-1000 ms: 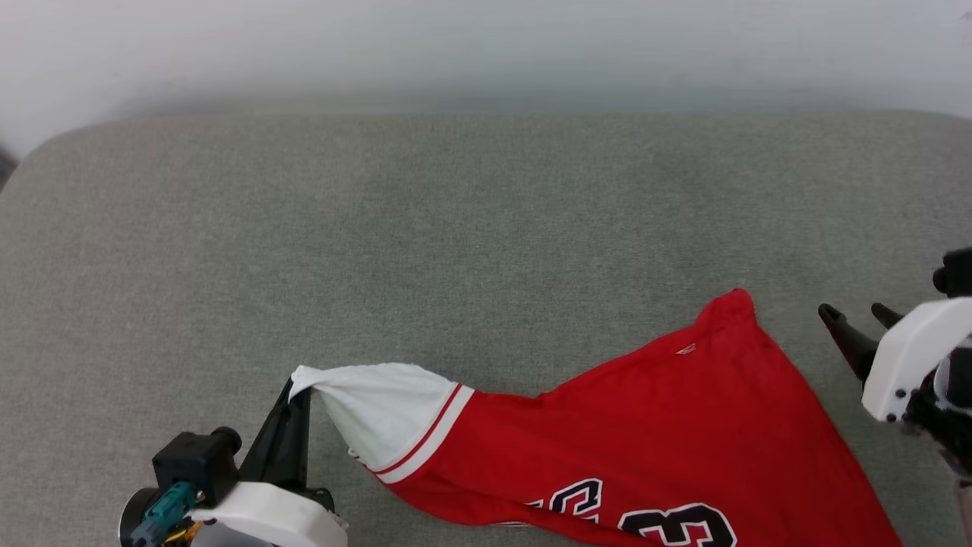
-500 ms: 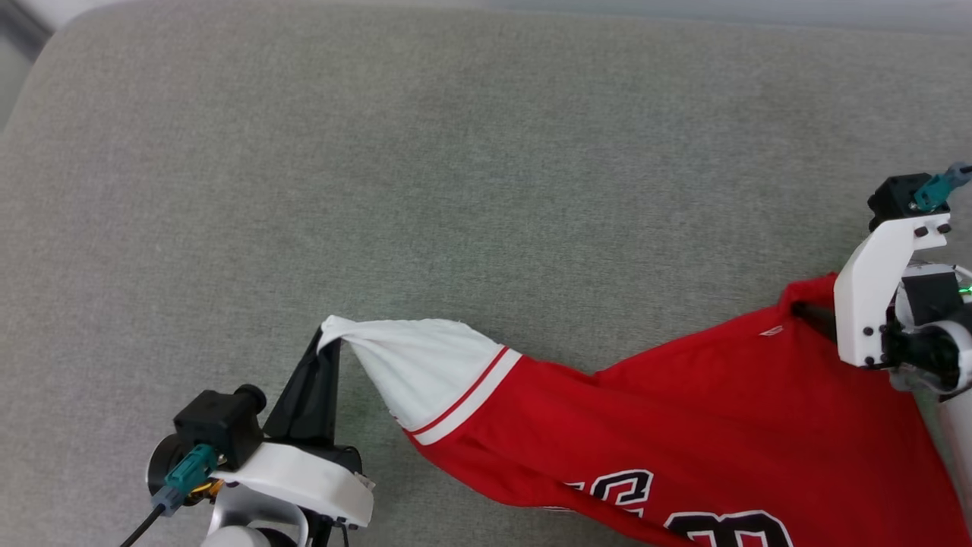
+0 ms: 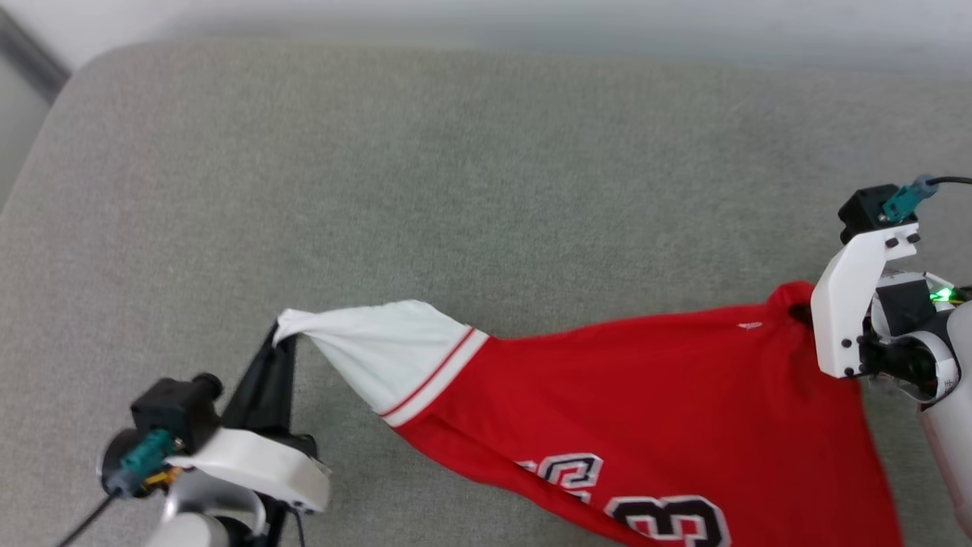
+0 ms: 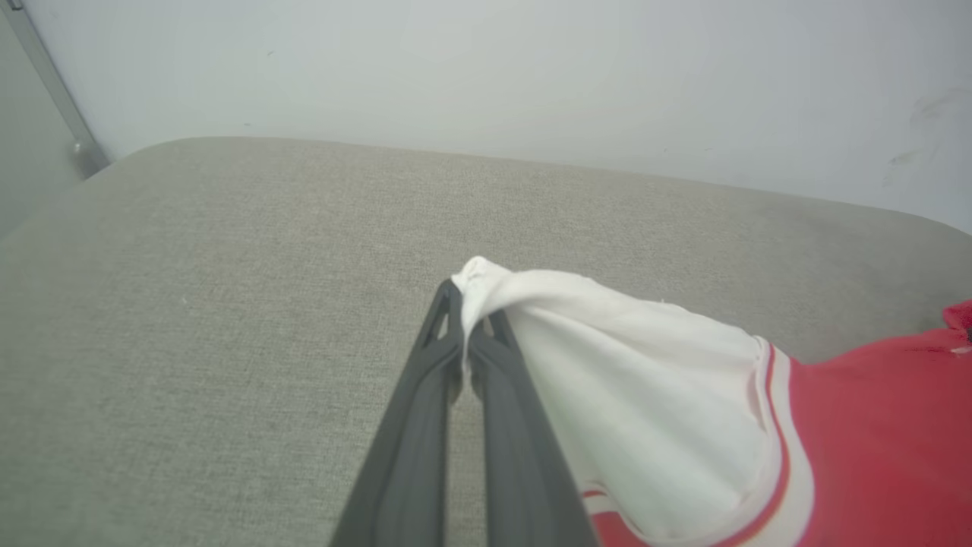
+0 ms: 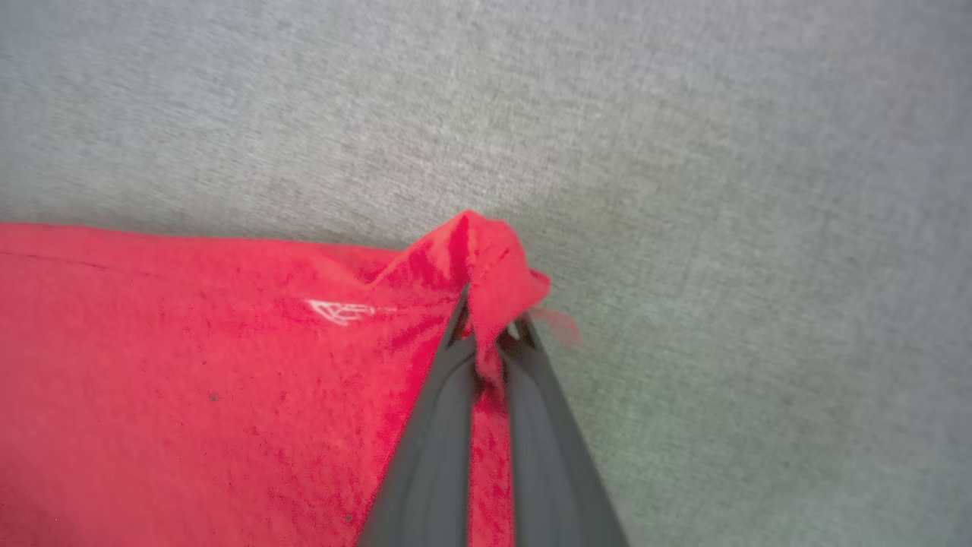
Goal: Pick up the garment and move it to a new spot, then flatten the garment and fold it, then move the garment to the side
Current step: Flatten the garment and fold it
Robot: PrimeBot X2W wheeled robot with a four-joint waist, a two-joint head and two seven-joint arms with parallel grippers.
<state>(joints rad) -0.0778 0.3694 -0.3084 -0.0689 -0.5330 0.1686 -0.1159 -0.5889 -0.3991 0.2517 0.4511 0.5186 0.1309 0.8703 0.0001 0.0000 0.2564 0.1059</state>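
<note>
The garment (image 3: 630, 403), a red jersey T-shirt with a white sleeve (image 3: 380, 346) and part of its black-and-white print showing, hangs stretched between my two grippers above the grey cushion. My left gripper (image 3: 279, 338) is shut on the tip of the white sleeve (image 4: 607, 380), its fingers (image 4: 425, 410) pinching the cloth. My right gripper (image 5: 486, 327) is shut on a bunched red corner (image 5: 486, 258) of the garment (image 5: 190, 380); in the head view its white housing (image 3: 854, 311) covers the fingers. The garment's lower part runs off the bottom edge.
A wide grey fabric cushion (image 3: 456, 190) lies under everything, with a pale wall (image 4: 486, 68) behind it. A dark strip (image 3: 30, 45) stands at the far left corner. Bare cushion spreads ahead of the garment.
My right gripper came in from the right, moved down and closed on the garment's red corner. The garment is now pulled taut between both grippers. The head camera shifted.
</note>
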